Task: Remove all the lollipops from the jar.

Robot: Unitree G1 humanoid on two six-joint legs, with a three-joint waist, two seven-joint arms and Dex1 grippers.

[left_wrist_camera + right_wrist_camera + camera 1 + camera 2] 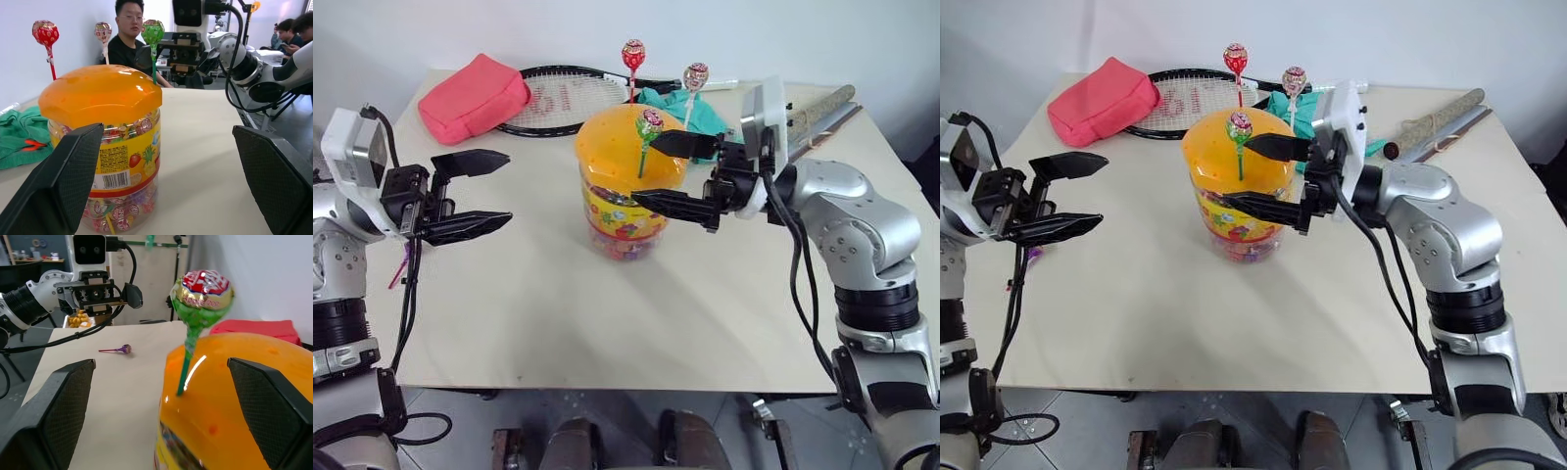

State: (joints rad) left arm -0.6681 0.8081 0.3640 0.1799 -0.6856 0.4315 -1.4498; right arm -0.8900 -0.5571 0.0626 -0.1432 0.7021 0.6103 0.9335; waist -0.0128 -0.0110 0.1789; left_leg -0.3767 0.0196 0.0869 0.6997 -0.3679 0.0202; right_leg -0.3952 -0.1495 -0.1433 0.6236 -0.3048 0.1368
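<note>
Green-wrapped lollipop (650, 124) stands in the orange-lidded clear plastic jar (625, 186); the open right end effector (668, 174) should straddle its stick, then pull straight up.

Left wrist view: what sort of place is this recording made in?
Probably a robotics lab or shared office. Seated people work behind the table, beside stands and cabling, while odd props like a tennis racket and the lollipop jar sit on it.
</note>
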